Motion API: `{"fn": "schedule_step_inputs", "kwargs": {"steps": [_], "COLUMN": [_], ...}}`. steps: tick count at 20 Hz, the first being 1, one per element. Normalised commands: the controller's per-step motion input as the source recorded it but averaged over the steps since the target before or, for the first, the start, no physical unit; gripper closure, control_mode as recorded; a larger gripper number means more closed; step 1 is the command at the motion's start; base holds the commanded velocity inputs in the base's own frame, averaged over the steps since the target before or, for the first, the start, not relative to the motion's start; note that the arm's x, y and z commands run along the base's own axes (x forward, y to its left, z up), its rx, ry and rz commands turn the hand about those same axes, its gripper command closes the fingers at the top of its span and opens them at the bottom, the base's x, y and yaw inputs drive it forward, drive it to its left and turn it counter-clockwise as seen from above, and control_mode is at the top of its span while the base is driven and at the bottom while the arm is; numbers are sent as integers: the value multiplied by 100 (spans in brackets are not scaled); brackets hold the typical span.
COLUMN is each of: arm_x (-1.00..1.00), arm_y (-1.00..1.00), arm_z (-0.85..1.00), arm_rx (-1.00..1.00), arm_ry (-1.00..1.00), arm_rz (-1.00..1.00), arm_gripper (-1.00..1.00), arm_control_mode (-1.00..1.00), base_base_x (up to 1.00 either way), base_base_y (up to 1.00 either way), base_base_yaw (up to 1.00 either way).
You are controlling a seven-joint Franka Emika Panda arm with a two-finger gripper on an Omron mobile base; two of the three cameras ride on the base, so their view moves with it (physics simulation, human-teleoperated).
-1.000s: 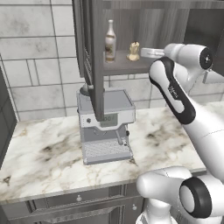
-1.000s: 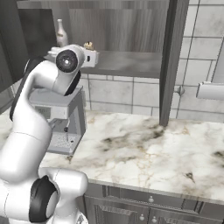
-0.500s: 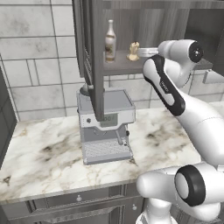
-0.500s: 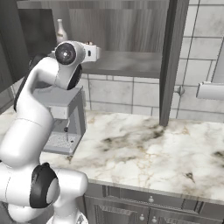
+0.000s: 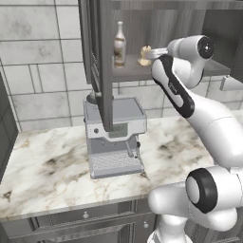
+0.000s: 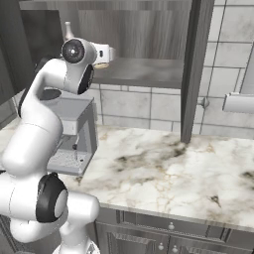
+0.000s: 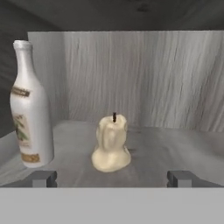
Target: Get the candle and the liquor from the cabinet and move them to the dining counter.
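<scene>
My hand view shows the open gripper (image 7: 112, 178) facing the candle (image 7: 111, 144), the liquor (image 7: 29, 105) beside it; from the left base view I see the cabinet (image 5: 99, 71) door.

The candle (image 7: 111, 145) sits on the cabinet (image 5: 97, 61) shelf, near its front edge. The liquor (image 7: 29, 105) stands just beside it.

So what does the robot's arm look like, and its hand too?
The arm is made of fat, rounded white segments, like glossy tubes. Its joints have round caps and black rings, with a long black band along one segment. No cables show. The hand has two small dark grey, blocky fingertips.
</scene>
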Motion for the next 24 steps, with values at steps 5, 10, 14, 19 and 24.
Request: {"fn": "schedule_step_inputs", "kwargs": {"steps": [5, 10, 14, 19, 24], "arm_x": [38, 36, 27, 18, 17], "arm_y": [0, 0, 0, 0, 1], "arm_z": [0, 0, 0, -1, -5], "arm_rx": [0, 0, 0, 0, 0], "arm_ry": [3, 3, 1, 1, 1], "arm_rz": [0, 0, 0, 0, 0], "arm_gripper": [-100, -100, -100, -100, -100], "arm_control_mode": [-100, -100, -100, -100, -100], "base_base_x": [0, 0, 0, 0, 0], "base_base_y": [0, 0, 0, 0, 0], "base_base_yaw": [0, 0, 0, 0, 0]}}
